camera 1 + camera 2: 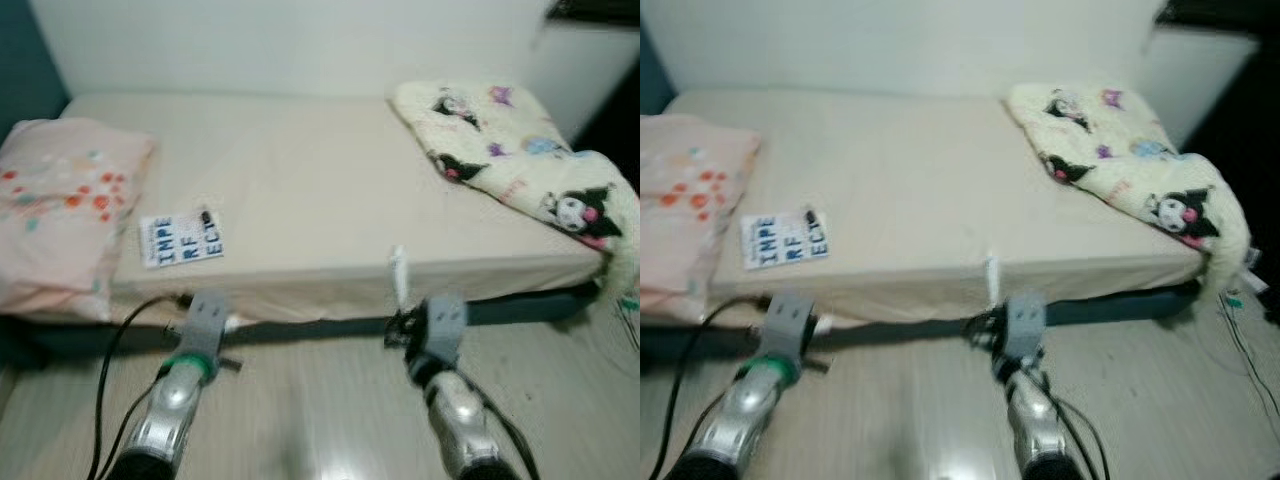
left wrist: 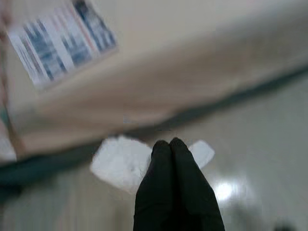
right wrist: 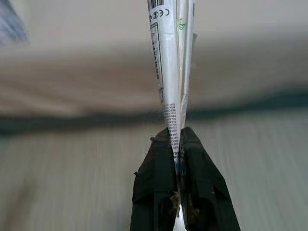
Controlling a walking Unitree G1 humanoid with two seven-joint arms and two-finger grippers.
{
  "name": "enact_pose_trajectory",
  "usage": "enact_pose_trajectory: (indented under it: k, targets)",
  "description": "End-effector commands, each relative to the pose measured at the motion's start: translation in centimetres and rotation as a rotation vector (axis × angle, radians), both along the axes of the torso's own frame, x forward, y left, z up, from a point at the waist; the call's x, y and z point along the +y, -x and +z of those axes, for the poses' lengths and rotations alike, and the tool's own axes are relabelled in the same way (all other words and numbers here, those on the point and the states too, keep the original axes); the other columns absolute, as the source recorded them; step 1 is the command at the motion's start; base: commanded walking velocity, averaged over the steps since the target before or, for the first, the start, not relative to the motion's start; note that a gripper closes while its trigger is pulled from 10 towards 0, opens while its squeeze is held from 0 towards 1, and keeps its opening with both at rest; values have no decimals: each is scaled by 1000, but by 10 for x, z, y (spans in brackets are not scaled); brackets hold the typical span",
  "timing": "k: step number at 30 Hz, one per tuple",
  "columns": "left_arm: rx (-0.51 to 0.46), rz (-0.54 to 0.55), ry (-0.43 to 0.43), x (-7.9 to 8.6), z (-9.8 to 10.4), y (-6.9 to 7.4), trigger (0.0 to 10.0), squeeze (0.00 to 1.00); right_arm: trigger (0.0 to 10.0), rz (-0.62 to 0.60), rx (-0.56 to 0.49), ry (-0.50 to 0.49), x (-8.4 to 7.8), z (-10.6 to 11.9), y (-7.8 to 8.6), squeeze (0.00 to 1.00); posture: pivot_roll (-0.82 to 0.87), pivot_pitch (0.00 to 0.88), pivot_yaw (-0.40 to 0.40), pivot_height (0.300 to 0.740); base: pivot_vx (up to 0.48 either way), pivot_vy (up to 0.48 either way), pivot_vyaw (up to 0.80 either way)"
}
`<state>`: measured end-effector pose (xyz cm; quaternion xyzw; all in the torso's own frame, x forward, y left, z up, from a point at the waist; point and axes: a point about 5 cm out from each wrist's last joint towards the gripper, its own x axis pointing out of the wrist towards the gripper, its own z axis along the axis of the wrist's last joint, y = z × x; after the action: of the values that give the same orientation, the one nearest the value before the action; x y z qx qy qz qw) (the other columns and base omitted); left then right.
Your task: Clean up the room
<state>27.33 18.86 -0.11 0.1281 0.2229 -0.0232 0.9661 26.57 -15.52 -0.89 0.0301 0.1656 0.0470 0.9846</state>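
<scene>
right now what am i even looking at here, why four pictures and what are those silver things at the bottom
The silver things are the two arms of a humanoid robot that is tidying a room. The two wide pictures come from cameras on its head, looking down at a bed. The other two come from a camera on each wrist, looking along that gripper's black fingers.

On the bed lie a pink floral pillow at the robot's left, a small book beside it, and a cream cartoon-print blanket at the right, hanging over the corner.

The right gripper is shut on a folded white wrapper with printed text, standing up from its fingers. The left gripper has its fingers together, with a crumpled white tissue at its tip; whether it grips the tissue is hard to tell.
</scene>
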Motion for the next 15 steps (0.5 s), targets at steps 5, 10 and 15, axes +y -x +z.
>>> enact_pose_trajectory:
  k: [5,10,15]
  targets:
    - [67,28,-34,5,-19,17,10000,0,10000,0,91,54,-12,-18,19,0,0,17,2,720,0,0,-781]
    - [59,15,-42,2,-21,18,10000,0,10000,19,80,60,-12,-18,18,0,2,10,0,720,0,0,-781]
    - [22,10,-36,-2,-15,10,10000,0,10000,14,44,55,-11,-11,10,0,0,2,1,720,0,0,-781]
